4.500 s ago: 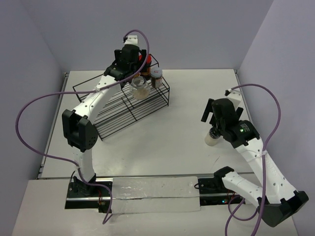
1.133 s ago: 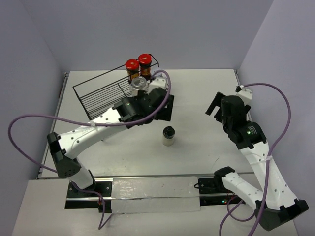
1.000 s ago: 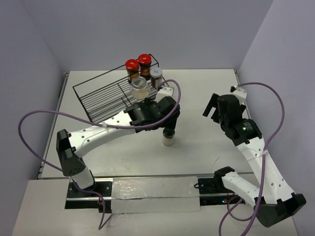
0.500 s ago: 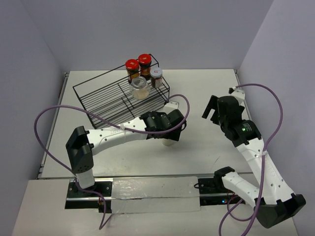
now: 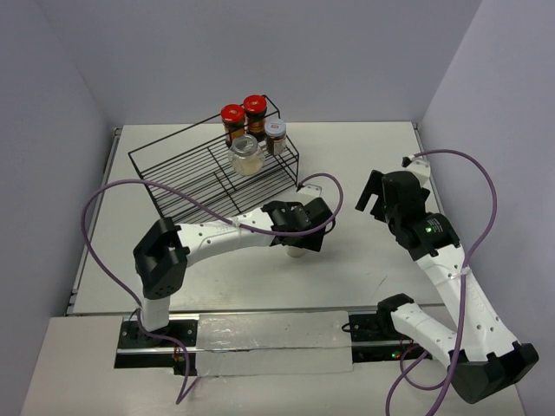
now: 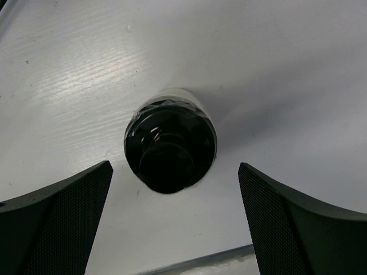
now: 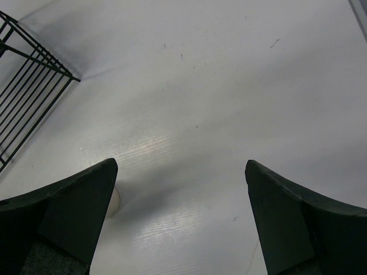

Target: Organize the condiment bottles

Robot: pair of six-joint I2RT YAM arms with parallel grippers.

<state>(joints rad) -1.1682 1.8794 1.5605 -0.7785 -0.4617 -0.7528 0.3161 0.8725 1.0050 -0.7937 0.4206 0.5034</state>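
1. Left gripper (image 5: pixel 299 224): jaws spread wide and holding nothing. In the left wrist view its fingers (image 6: pixel 63 223) flank the jar on both sides without touching it.
2. Black-lidded jar (image 6: pixel 170 146): directly below the left gripper and centred in the gap. It stands upright on the table (image 5: pixel 364 147) with its long axis vertical and its lid facing the wrist camera. Whitish contents show at its foot in the top view.
3. Judgement: the next move is a straight drop, then a close on the jar. No sideways correction looks necessary.
4. Right gripper (image 7: pixel 180 169): also spread and empty, over bare table. It sits well apart, to the right of the jar, so the left arm is clearly the nearer one.
5. Black wire rack (image 5: pixel 182 173): behind the left gripper, toward the far left of the table. Its right end holds four jars:
   - two red-lidded jars (image 5: pixel 232 121) side by side at the back
   - the grey-lidded jar (image 5: pixel 276 134) to their right
   - the clear pale jar (image 5: pixel 246 154) in front
6. Judgement: the black-lidded jar is the only one not yet on the rack.
7. Writing: the black lid carries no text. The red-lidded jars have yellowish labels, but they are too small to read. No brand is legible anywhere.
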